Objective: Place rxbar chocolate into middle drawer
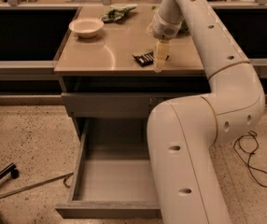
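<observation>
The white arm rose in the foreground, bent, and reached back over the tabletop (101,50). Its gripper (158,68) pointed down, and whether the jaws were clenched or released could not be told. The rxbar chocolate (145,58) lay just beside the jaws, toward the white bowl (86,27). Well below them, the middle drawer (80,162) stood open above the speckled floor (26,139).

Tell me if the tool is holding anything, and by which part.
Nothing looks held. The tool hangs just at the right end of the chocolate bar, which lies flat on the table.
</observation>
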Action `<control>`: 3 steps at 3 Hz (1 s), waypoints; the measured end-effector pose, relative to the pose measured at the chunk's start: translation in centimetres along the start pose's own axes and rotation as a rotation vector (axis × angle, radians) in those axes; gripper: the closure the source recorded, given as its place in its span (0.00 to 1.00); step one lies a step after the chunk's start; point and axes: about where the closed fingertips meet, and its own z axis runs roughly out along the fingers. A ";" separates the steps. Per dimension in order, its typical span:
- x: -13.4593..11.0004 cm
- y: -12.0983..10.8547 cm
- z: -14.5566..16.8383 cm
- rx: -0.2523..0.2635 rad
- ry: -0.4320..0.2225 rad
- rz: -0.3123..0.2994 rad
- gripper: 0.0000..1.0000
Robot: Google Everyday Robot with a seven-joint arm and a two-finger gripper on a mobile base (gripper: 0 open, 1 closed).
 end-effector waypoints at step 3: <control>-0.5 0.6 1.7 -0.052 0.021 0.014 0.00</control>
